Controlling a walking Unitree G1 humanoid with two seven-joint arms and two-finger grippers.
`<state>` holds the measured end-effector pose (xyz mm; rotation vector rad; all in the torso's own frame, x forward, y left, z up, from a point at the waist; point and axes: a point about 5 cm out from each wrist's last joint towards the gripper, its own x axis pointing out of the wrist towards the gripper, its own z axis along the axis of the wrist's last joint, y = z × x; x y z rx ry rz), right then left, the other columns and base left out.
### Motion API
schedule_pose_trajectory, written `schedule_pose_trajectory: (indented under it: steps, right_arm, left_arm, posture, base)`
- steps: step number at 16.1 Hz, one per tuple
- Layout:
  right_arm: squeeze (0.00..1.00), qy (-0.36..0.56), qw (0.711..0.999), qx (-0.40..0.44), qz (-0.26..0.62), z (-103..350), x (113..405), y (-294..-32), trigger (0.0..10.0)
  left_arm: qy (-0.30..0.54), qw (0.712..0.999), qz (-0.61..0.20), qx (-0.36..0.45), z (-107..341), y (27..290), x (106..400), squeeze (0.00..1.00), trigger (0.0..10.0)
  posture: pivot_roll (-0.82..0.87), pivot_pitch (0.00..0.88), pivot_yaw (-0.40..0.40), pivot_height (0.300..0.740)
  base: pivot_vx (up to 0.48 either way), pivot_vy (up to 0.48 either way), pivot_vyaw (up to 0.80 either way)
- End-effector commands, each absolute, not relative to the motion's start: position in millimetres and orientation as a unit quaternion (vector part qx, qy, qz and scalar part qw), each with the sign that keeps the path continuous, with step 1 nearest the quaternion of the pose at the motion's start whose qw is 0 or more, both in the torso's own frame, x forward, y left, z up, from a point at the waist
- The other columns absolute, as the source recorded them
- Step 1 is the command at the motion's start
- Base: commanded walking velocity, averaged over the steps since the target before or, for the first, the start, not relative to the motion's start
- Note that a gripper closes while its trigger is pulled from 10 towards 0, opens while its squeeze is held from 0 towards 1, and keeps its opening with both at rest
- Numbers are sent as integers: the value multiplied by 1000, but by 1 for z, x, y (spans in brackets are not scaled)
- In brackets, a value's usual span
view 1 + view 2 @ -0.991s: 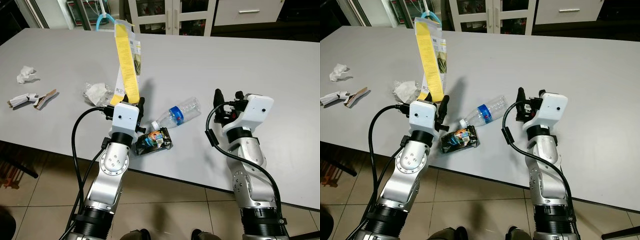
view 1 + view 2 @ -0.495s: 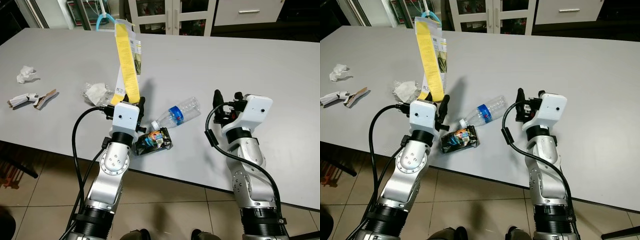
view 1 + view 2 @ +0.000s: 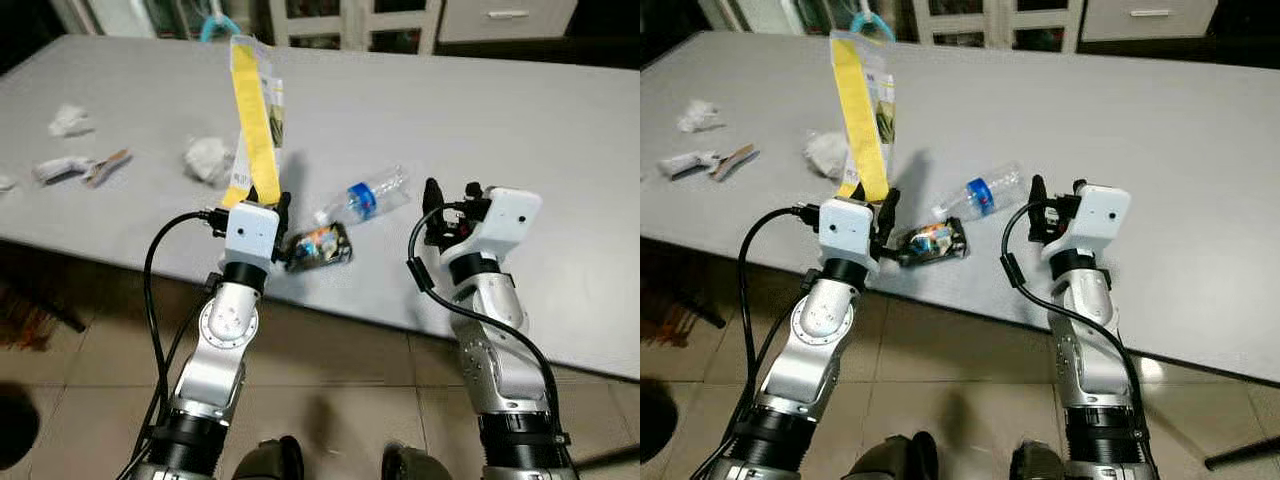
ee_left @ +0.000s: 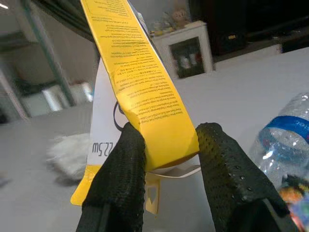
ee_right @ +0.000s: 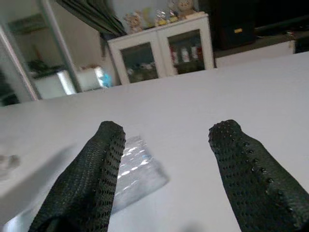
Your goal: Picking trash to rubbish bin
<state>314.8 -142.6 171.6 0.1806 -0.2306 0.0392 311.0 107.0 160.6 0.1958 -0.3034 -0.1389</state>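
The yellow packet stands nearly upright above the near edge of the table, its lower end pinched between the fingers of the left gripper. Held by the bottom like that, the long carton rises clear of the other litter, which looks like a grip meant for carrying it off to a bin; no bin is in sight here.

Just right of that gripper lies a crumpled wrapper at the table's near edge, and a little farther right and back a clear bottle rests on its side. The right gripper hovers near the table edge to the right of the bottle, its fingers spread wide with nothing between them, probably kept ready for the next piece.

Farther left on the table sit a crumpled tissue, a wad, and some scraps.
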Motion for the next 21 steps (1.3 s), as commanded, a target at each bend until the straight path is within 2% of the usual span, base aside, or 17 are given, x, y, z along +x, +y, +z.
schedule_pose_trajectory:
  steps: [1,21]
  right_arm:
    - [0,-108,990,91,27,170,315,-139,10000]
    - [0,-102,991,87,25,168,315,-141,10000]
  left_arm:
    - [-156,981,-70,95,163,107,311,0,10000]
    - [-159,980,-70,97,167,107,311,0,10000]
  posture:
    - [-111,103,93,740]
    - [-103,124,88,740]
  base:
    - [-266,0,0]
    - [-259,0,0]
